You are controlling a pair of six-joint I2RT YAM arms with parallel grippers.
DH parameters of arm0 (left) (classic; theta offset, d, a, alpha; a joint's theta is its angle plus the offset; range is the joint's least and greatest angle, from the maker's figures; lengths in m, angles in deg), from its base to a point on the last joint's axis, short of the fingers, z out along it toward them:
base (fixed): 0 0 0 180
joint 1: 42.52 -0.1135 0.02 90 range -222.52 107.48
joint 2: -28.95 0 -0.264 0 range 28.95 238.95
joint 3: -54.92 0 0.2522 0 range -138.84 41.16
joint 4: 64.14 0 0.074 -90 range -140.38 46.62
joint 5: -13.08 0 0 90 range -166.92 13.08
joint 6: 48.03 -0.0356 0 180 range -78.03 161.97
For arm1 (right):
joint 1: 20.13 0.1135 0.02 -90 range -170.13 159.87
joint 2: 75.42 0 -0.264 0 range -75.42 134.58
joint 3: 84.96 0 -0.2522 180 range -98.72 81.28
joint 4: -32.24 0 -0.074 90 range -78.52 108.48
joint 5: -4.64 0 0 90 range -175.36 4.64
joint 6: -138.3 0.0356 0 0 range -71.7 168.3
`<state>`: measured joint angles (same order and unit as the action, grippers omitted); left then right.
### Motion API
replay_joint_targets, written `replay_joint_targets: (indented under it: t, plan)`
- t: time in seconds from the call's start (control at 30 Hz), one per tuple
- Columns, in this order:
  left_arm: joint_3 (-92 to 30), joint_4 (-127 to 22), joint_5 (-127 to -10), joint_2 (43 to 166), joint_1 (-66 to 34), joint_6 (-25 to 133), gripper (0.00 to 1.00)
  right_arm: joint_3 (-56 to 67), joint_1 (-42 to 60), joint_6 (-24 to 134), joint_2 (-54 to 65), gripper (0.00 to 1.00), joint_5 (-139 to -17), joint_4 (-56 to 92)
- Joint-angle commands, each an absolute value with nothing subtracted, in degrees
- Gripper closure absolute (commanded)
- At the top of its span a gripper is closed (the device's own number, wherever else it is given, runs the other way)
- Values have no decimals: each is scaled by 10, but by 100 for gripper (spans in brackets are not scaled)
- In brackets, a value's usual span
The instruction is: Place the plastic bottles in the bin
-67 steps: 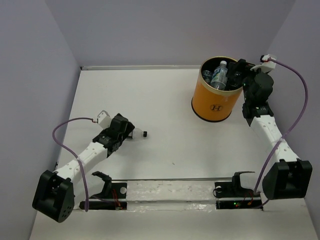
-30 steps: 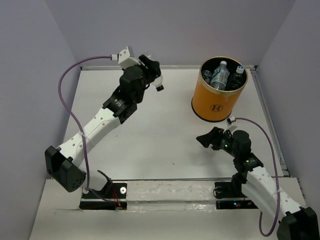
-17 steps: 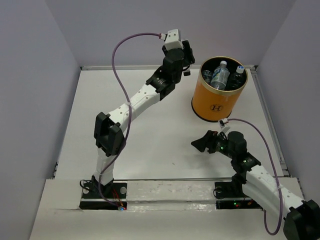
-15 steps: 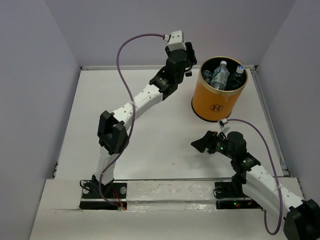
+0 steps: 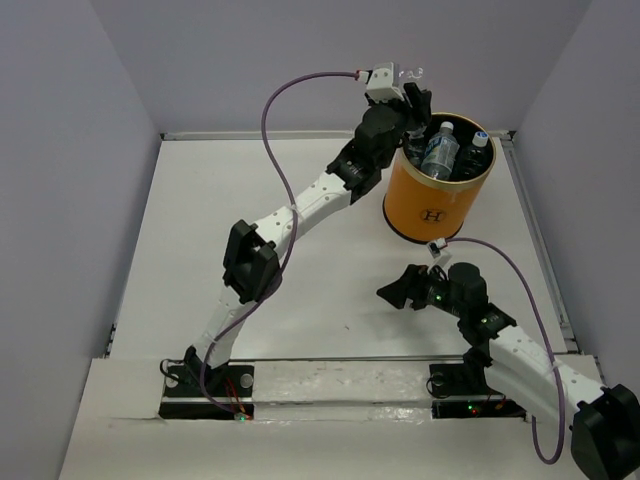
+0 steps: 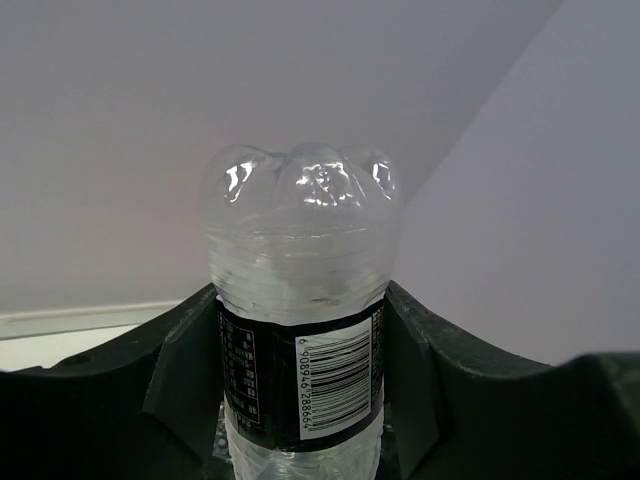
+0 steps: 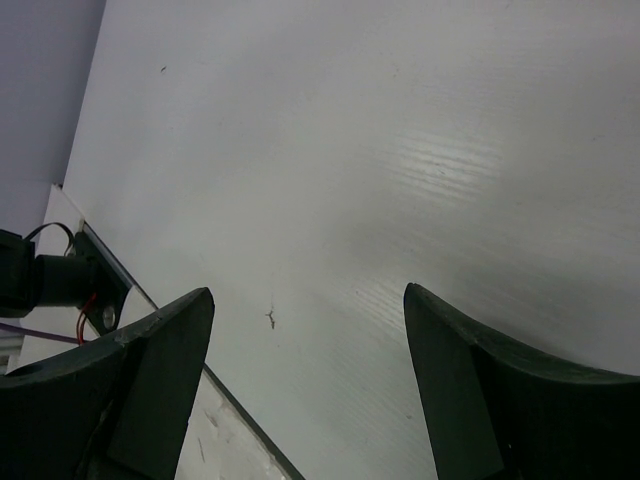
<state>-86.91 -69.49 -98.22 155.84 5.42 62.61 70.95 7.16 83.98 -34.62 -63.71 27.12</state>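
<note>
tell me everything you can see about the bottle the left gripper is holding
The bottle is clear, crinkled plastic with a lobed, petal-shaped base that points away from the wrist camera. A dark label wraps its middle, with white print and a white barcode panel. Its cap end is hidden. The left gripper is shut on it, the black fingers pressing the label band from both sides. Nothing else touches it. In the top view it is held in the air at the left rim of the orange bin.
</note>
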Motion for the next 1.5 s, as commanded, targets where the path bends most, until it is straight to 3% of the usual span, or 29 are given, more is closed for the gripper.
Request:
replay_joint_targets:
  t: [0.0, 0.13, 0.3, 0.67, 0.93, 1.0, 1.03, 1.07, 1.1, 1.2, 1.3, 1.33, 1.37, 1.43, 1.47]
  plan:
    - [-921, -780, -981, 1602, 64, 617, 46, 712, 77, 828, -353, 18, -628, 305]
    - [-936, -791, -974, 1637, 66, 613, 39, 714, 77, 831, -362, 18, -608, 309]
    - [-934, -793, -966, 1635, 68, 594, 1, 720, 83, 833, -385, 18, -610, 302]
    - [-869, -792, -935, 1468, 73, 508, 1, 690, 83, 822, -391, 17, -631, 278]
    - [-668, -679, -979, 1250, 73, 516, 1, 607, 83, 789, -425, 19, -678, 245]
    - [-552, -655, -1033, 1156, 73, 528, 1, 591, 83, 782, -424, 37, -682, 257]
    - [-508, -654, -1043, 1123, 73, 535, 1, 584, 83, 781, -423, 53, -681, 259]
    - [-420, -654, -1051, 1055, 75, 534, 1, 577, 83, 777, -422, 89, -679, 259]
    - [-375, -663, -1107, 1018, 84, 524, 1, 568, 83, 770, -422, 97, -677, 253]
    - [-237, -668, -1101, 881, 92, 531, 1, 523, 83, 763, -432, 100, -655, 235]
    - [-179, -593, -1133, 774, 92, 561, 1, 465, 83, 761, -451, 100, -637, 227]
    - [-170, -574, -1139, 753, 92, 567, 1, 449, 83, 757, -456, 100, -638, 223]
    - [-162, -556, -1142, 707, 92, 574, 1, 422, 83, 755, -461, 73, -642, 218]
    - [-133, -525, -1143, 661, 92, 583, 1, 404, 83, 748, -476, 38, -664, 218]
    - [-123, -518, -1144, 620, 92, 583, 1, 397, 83, 746, -480, 8, -671, 216]
